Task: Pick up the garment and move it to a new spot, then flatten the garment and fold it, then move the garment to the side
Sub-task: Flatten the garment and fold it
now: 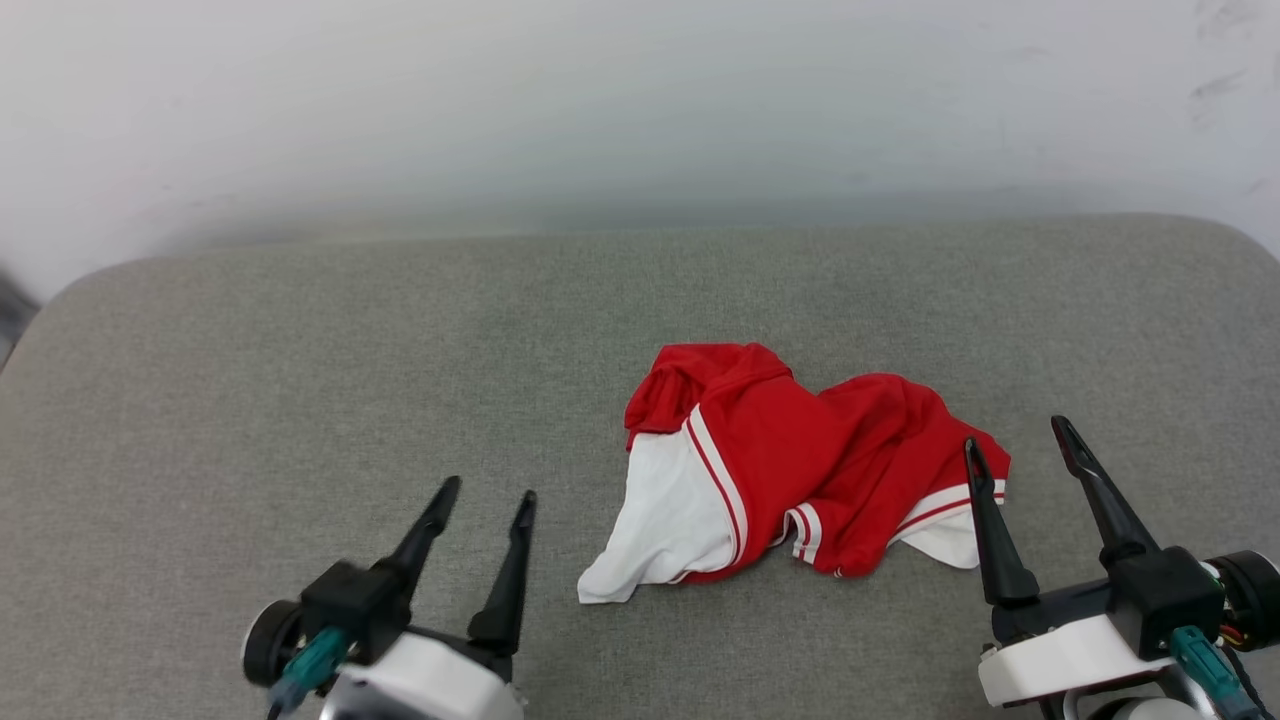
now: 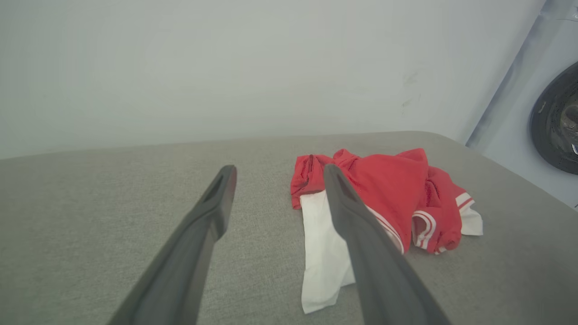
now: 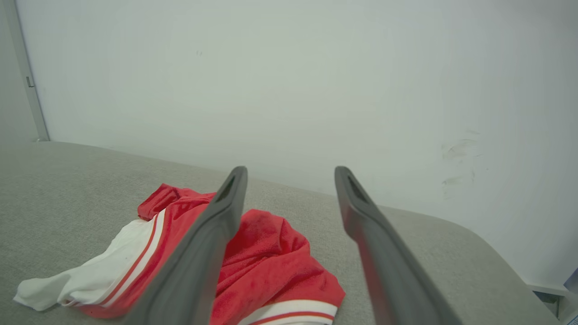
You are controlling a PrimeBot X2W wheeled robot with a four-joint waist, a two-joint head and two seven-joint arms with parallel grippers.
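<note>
Crumpled red, white-sleeved jersey shirt (image 1: 800, 460) lies right of centre on the grey fabric bench (image 1: 300, 380). Left gripper (image 1: 491, 489) and right gripper (image 1: 1014, 434) gape empty. Perhaps a dark washer door (image 2: 557, 122) stands beyond the right corner.

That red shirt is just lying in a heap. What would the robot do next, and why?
Probably lower the left gripper onto the near edge of the red jersey and close on it. The jersey lies crumpled on the grey padded surface, unheld; the left gripper is open and close by, the right gripper open too.
</note>
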